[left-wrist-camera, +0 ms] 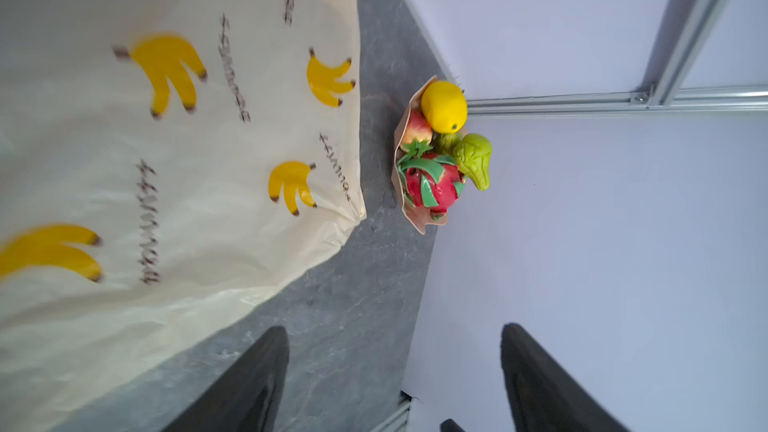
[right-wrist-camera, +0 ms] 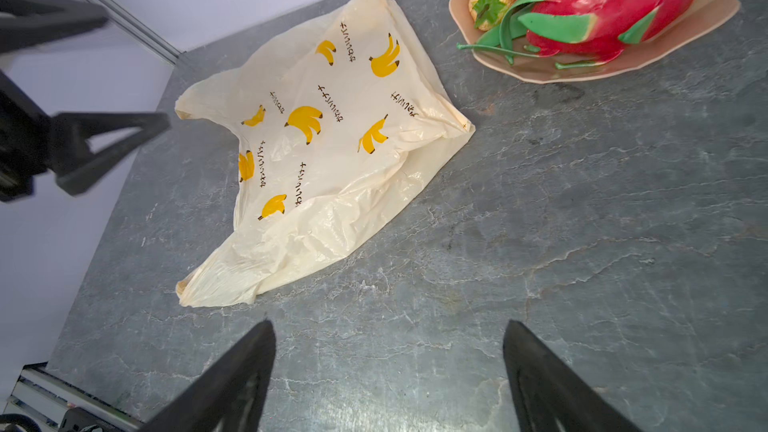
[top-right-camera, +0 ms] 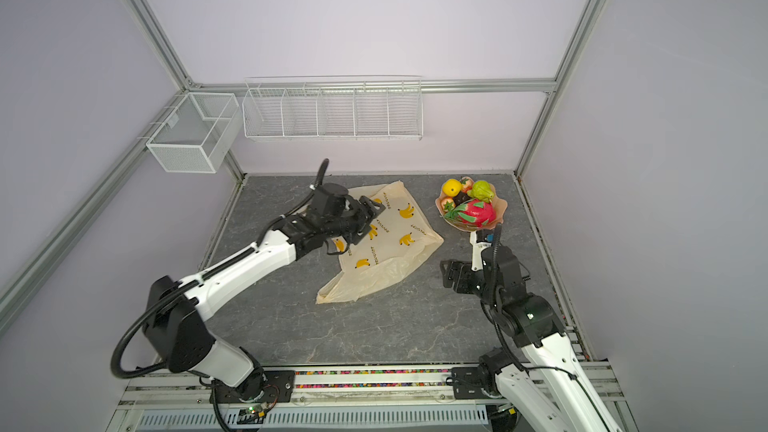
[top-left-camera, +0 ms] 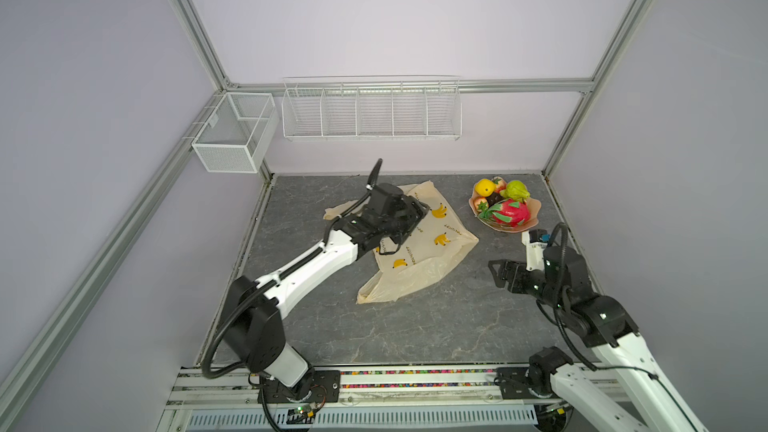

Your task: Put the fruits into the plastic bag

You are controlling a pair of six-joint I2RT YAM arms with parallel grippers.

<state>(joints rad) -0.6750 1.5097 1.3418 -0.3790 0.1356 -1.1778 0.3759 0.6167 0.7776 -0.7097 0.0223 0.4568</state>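
A cream plastic bag (top-left-camera: 419, 243) lies crumpled on a grey table (top-left-camera: 415, 326); it is printed with yellow bananas and short lines of dark lettering, too small to read. Just right of the bag, a peach bowl (top-left-camera: 535, 205) holds the fruits (top-left-camera: 484, 187), a red dragon fruit (top-left-camera: 512, 212) biggest; wire baskets (top-left-camera: 372, 112) hang on the wall behind the bag. The left gripper (left-wrist-camera: 392, 338) hangs over the bag's left part, hiding it, jaws wide and empty; the right gripper (top-left-camera: 495, 274) sits right of the bag, jaws wide and empty.

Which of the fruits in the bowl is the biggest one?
The red dragon fruit with green scales; far larger than the yellow fruit, green lumpy fruit and strawberry.
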